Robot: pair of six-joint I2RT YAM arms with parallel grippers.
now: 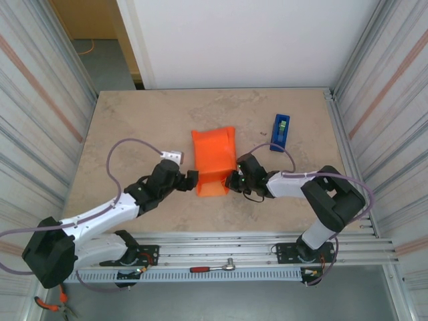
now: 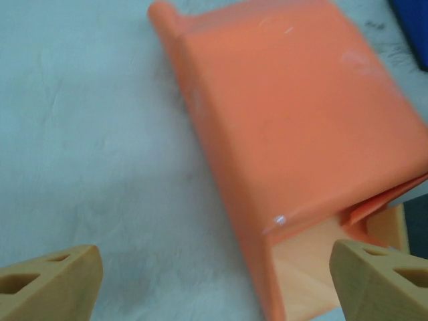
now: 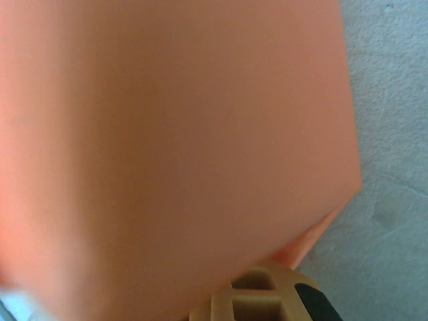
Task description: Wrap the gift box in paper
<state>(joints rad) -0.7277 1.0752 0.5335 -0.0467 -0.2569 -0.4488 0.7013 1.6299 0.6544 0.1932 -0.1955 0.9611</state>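
The orange paper (image 1: 214,157) lies folded over like a sleeve in the middle of the table, its open end toward the arms. In the left wrist view the paper (image 2: 287,114) shows a pale pinkish face inside that open end, which looks like the paper's own end flap; the gift box is covered. My left gripper (image 1: 192,179) sits at the sleeve's near left corner, open, fingers wide apart (image 2: 214,257) with nothing between them. My right gripper (image 1: 232,180) presses against the near right edge. The paper (image 3: 167,134) drapes over that gripper (image 3: 261,297), which seems shut on the edge.
A narrow blue tape dispenser (image 1: 281,132) stands right of the paper, further back; its corner is in the left wrist view (image 2: 411,27). The beige table (image 1: 134,127) has corrugated walls on both sides. A red-handled tool (image 1: 214,267) lies on the front rail.
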